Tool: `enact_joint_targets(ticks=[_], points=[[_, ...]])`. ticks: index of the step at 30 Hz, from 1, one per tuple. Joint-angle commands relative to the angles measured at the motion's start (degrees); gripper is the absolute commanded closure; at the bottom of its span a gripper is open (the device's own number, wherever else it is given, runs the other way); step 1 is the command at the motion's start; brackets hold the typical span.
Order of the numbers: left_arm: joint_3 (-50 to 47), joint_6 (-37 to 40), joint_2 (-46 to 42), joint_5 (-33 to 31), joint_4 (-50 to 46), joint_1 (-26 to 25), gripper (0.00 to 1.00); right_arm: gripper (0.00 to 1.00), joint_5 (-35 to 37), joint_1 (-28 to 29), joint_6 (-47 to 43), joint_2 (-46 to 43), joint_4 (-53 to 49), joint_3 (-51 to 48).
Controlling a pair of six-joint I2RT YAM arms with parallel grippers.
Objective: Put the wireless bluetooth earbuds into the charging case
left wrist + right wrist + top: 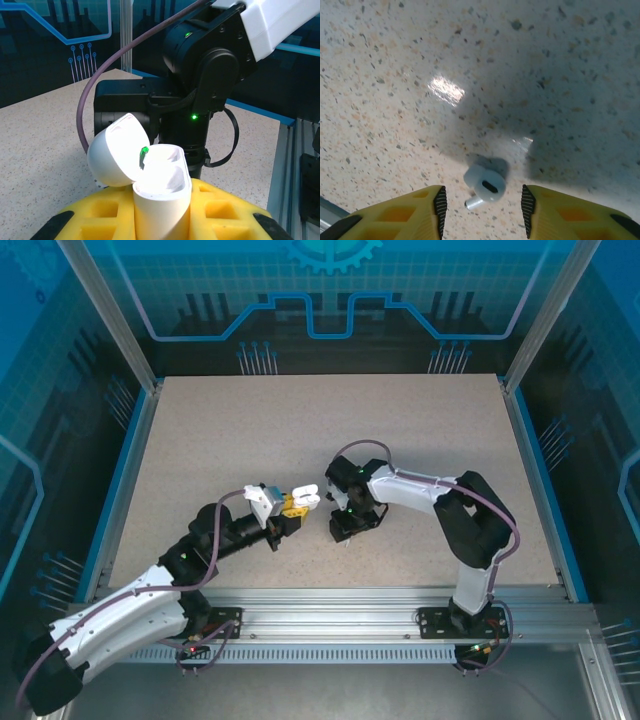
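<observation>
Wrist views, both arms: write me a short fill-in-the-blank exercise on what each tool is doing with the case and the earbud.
1. The left tool is shut on the rounded white plastic charging case, whose hinged lid stands ____.
2. The small white stemmed plastic earbud lies on the speckled table between the ____ fingers of the right tool.
3. The right tool's jaws stand apart and hold ____.
Missing words: open; yellow; nothing.

You see a white case [160,202] with a green glint [143,152] at centre frame, a white earbud [487,186] low in frame, yellow fingers [395,217] edged black, and a beige table [395,75] speckled brown and grey.
</observation>
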Motion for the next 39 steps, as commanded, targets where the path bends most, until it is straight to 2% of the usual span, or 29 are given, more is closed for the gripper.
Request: enact_joint_targets(ticks=[1,15,24,31,39], points=[[-0.69,0.90,-0.79,-0.86,0.12,-0.24,0.87,0.56,0.10,1.03,0.27,1.77,-1.72,2.04],[-0.82,1.08,-0.85,-1.20,-0.54,-0.25,0.88,0.62,2.48,2.91,-0.08,5.44,-4.44,2.79],[-0.93,1.07,-1.42,-1.50,-0.91,-0.27,0.87,0.73,3.05,3.19,0.44,6.04,-3.10,1.72],[-1.04,0.83,-1.58,-1.55,-1.24,-0.24,0.88,0.78,5.50,2.92,0.03,2.19,-2.67,0.63],[-1.04,-0.24,-1.04,-0.86,-0.24,-0.24,0.88,0.81,11.20,1.67,-3.38,-6.48,-1.96,-1.76]])
